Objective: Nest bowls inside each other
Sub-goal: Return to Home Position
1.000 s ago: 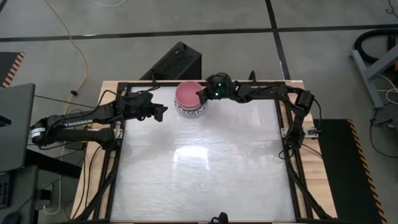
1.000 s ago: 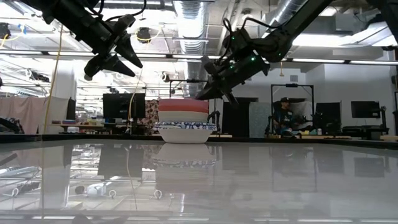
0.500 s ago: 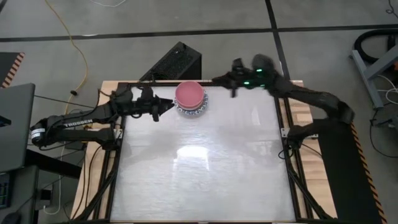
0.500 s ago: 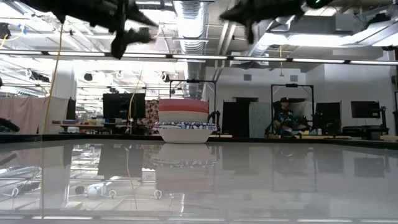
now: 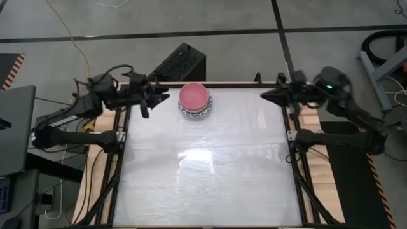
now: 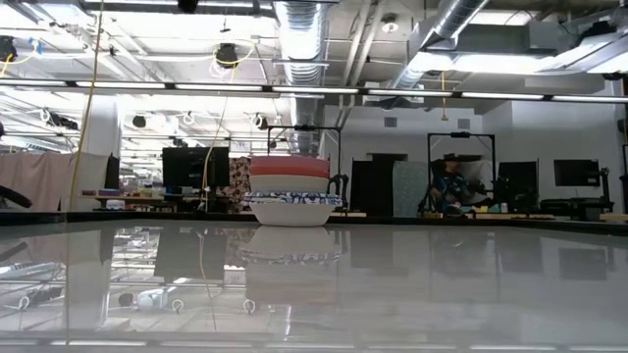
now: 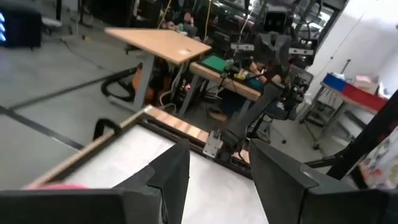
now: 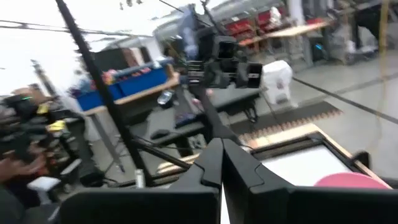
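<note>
Both arms have pulled back from the bowl stack (image 5: 194, 100), which sits at upper centre of the bench (image 5: 210, 178), pink bowl (image 5: 194, 95) topmost. Left arm (image 5: 102, 94) is at the frame's upper left, left jaws spread; right arm (image 5: 337, 95) at upper right, right jaws pressed together.

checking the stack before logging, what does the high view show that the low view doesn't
Only the high view: the left gripper and the right gripper, apart from the stack on either side. Only the low view: the stack's side layers, with a blue-patterned bowl lowest. Both: one stack with the pink bowl on top.
</note>
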Controlling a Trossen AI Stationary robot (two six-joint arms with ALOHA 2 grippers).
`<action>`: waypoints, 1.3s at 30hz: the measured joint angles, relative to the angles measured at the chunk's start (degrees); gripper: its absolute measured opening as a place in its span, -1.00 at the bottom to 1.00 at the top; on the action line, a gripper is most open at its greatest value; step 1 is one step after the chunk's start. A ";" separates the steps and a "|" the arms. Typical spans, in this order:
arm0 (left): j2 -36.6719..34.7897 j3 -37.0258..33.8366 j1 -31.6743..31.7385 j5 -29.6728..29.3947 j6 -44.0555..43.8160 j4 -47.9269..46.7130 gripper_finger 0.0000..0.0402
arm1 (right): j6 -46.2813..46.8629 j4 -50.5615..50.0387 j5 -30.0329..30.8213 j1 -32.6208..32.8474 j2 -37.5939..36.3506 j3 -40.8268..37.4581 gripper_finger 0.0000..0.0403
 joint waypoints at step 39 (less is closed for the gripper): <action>0.85 6.52 -14.58 -14.61 -2.36 -4.27 -0.23 | -0.37 19.17 30.10 39.12 1.21 -4.72 -0.88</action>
